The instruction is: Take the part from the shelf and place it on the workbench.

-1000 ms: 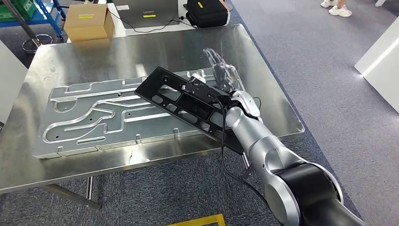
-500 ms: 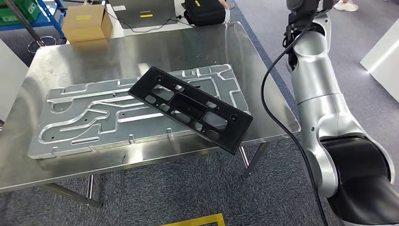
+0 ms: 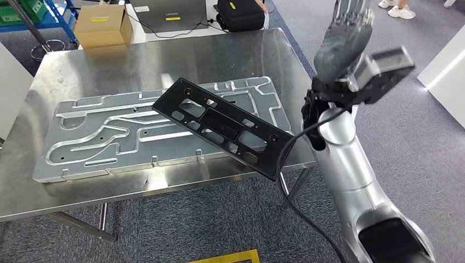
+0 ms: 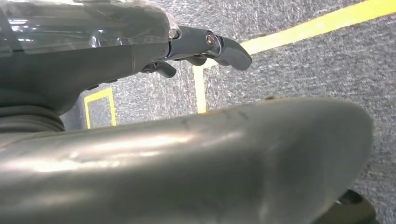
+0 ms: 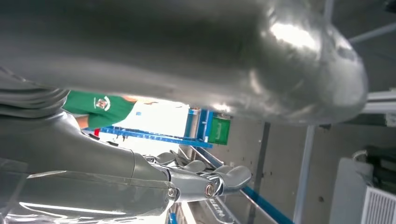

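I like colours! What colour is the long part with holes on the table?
Black part; head view shows it best.

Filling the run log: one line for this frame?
part: black panel on workbench, corner overhanging | right hand: raised, empty | left hand: empty

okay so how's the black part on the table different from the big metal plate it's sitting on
The black part is matte and dark; the metal plate is shiny silver. The black part is smaller and narrower, while the metal plate covers much of the workbench. The black part has cut-through openings; the metal plate shows winding grooves. The black part lies skewed, one corner past the workbench edge; the metal plate sits wholly on it. Both are flat and held by neither hand.
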You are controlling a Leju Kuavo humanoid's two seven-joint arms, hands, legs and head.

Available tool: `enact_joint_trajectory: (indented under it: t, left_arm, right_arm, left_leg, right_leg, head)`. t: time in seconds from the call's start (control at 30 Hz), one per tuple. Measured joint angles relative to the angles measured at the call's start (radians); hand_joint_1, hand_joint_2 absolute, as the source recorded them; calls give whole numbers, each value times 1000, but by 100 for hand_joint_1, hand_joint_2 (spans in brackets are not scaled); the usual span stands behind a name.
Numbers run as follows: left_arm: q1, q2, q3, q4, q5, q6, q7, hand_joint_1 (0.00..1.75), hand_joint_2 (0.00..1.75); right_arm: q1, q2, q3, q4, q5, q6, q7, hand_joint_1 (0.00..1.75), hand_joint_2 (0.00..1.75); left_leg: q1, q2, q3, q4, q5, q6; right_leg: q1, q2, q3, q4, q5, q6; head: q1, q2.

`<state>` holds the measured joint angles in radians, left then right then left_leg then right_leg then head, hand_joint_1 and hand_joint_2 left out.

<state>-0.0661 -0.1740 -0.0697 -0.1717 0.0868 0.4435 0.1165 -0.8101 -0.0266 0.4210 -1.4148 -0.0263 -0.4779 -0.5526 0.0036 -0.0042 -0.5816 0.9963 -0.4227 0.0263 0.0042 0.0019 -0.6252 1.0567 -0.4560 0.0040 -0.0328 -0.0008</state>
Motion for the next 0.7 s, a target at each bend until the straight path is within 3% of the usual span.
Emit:
enact_joint_trajectory:
  t: [0.1, 0.13, 0.17, 0.2, 0.27, 0.33, 0.43, 0.5, 0.6, 0.63, 0.67, 0.7]
  left_arm:
    - [0, -2, 7, 0, 4, 9, -3, 0, 0]
    - [0, -2, 8, 0, 4, 11, -5, 0, 0]
    - [0, -2, 10, 0, 4, 13, -7, 0, 0]
    - [0, -2, 11, 0, 5, 15, -7, 0, 0]
    - [0, -2, 11, 0, 5, 16, -4, 0, 0]
    - [-2, -2, 12, 0, 5, 18, 3, 0, 0]
    - [-3, -1, 15, 0, 8, 26, 10, 0, 0]
    - [-3, -1, 20, 0, 15, 31, 12, 0, 0]
    - [-2, -1, 28, 0, 26, 36, 14, 0, 0]
    - [-2, -1, 31, 0, 28, 37, 14, 0, 0]
    - [-1, -1, 33, 0, 30, 39, 14, 0, 0]
    - [0, 0, 36, 0, 32, 41, 14, 0, 0]
  right_arm:
    - [103, -4, 13, -47, -6, -44, -35, 0, 0]
    - [141, -5, 19, -56, -7, -56, -44, 0, 0]
    - [178, -5, 25, -64, -7, -67, -51, 0, 0]
    - [212, -5, 32, -72, -6, -79, -59, 0, 0]
    - [267, -5, 45, -84, -1, -100, -71, 0, 0]
    - [311, -2, 61, -89, 2, -113, -76, 0, 0]
    - [374, 7, 81, -91, -1, -117, -70, 0, 0]
    - [410, 18, 90, -92, 2, -116, -63, 0, 0]
    - [467, 36, 95, -92, 13, -112, -50, 0, 0]
    - [486, 40, 95, -92, 21, -111, -46, 0, 0]
    - [502, 43, 94, -92, 30, -109, -43, 0, 0]
    - [517, 47, 93, -93, 40, -107, -37, 0, 0]
  left_leg:
    - [3, 2, 2, -5, 3, 4]
    - [3, 2, 1, -5, 3, 3]
    - [5, 1, 1, -4, 3, 3]
    - [7, 0, 1, -2, 1, 0]
    - [10, -2, 0, 5, -4, -9]
    - [9, -2, -2, 13, -10, -23]
    - [11, -3, -1, 13, -12, -42]
    - [14, -2, -12, 43, -39, -51]
    - [15, -1, -87, 223, -142, -57]
    - [15, -1, -111, 280, -164, -57]
    - [15, -1, -119, 304, -167, -56]
    - [15, -1, -107, 286, -150, -53]
  right_leg:
    - [-11, 0, -80, 175, -92, 17]
    - [-16, 0, -101, 221, -106, 22]
    - [-21, -1, -108, 235, -102, 27]
    - [-27, -1, -92, 206, -79, 31]
    - [-35, -2, -23, 75, -21, 36]
    - [-33, 1, 25, -18, 6, 28]
    - [-27, 4, 29, -31, 9, 4]
    - [-27, 3, 30, -35, 13, -11]
    - [-23, -2, 27, -36, 16, -22]
    - [-20, -3, 26, -36, 16, -23]
    - [-17, -4, 25, -35, 16, -24]
    - [-15, -3, 24, -34, 16, -25]
  head:
    - [1, 0]
    - [1, 0]
    - [1, 0]
    - [1, 0]
    - [1, 0]
    - [1, 0]
    - [0, 0]
    - [0, 0]
    - [-1, 0]
    - [-1, 0]
    - [-1, 0]
    - [-1, 0]
